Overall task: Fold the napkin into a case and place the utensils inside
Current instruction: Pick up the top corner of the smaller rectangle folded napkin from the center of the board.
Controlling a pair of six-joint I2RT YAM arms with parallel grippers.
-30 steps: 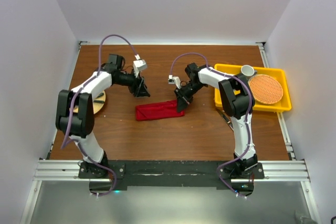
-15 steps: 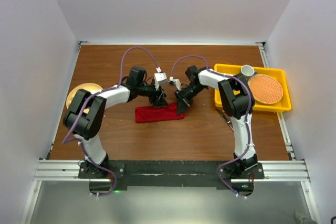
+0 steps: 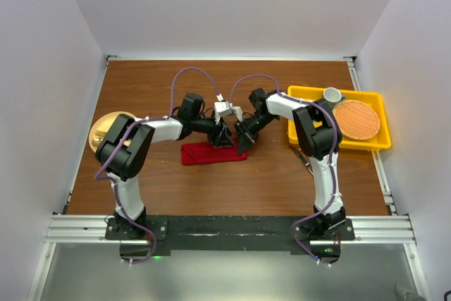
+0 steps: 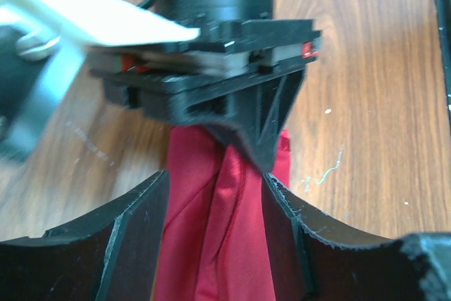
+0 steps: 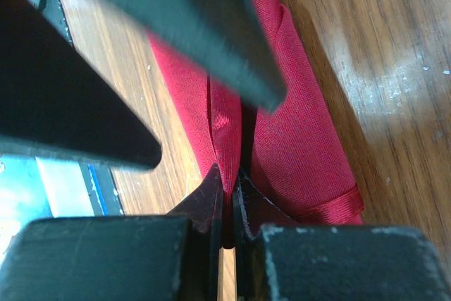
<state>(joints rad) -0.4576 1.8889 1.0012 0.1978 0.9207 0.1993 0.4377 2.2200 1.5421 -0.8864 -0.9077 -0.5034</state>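
Your left fingers (image 4: 141, 216) have swung to the right end of the napkin (image 3: 208, 153), spread astride its long axis, empty; your right fingers (image 5: 206, 206) pinch a fold there.

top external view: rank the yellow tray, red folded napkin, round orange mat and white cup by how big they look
1. yellow plastic tray, clearly largest
2-3. deep-red folded fabric napkin and round orange woven mat: look about alike, too close to rank
4. small white cup, smallest
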